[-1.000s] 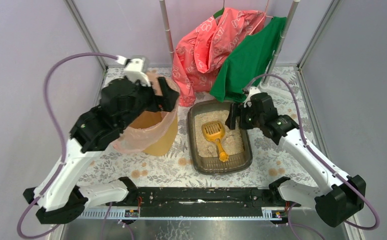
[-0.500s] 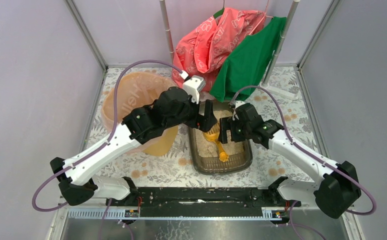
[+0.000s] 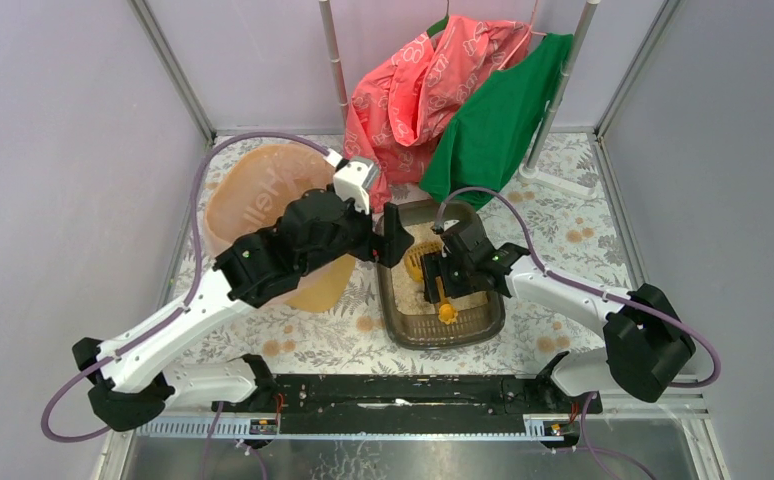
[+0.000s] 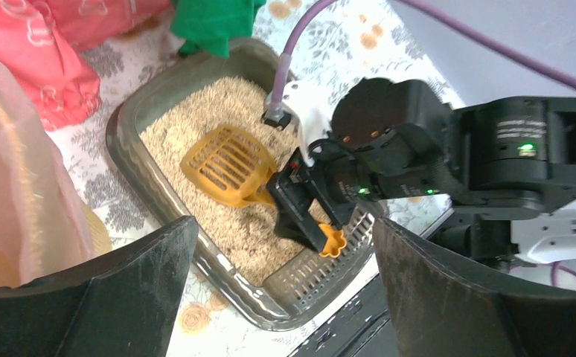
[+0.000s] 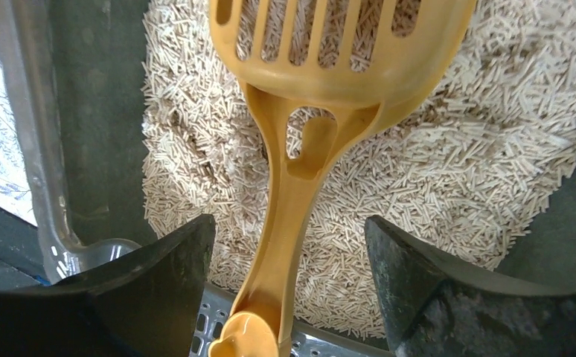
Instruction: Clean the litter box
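The right hand gapes astride the scoop handle, gripping nothing; the left hand hovers open, empty. The box sits at the table's middle, scoop lying on its litter. Barely begun, I judge: grasping, sifting and dumping into the bin near the far-left corner remain.

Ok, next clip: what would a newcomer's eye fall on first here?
The yellow slotted scoop lies on the granules in the dark litter box at mid-table. The right gripper, fingers open, straddles its handle without touching it. At the back hang a pink garment and a green garment, and a peach-lined bin stands left of the box.
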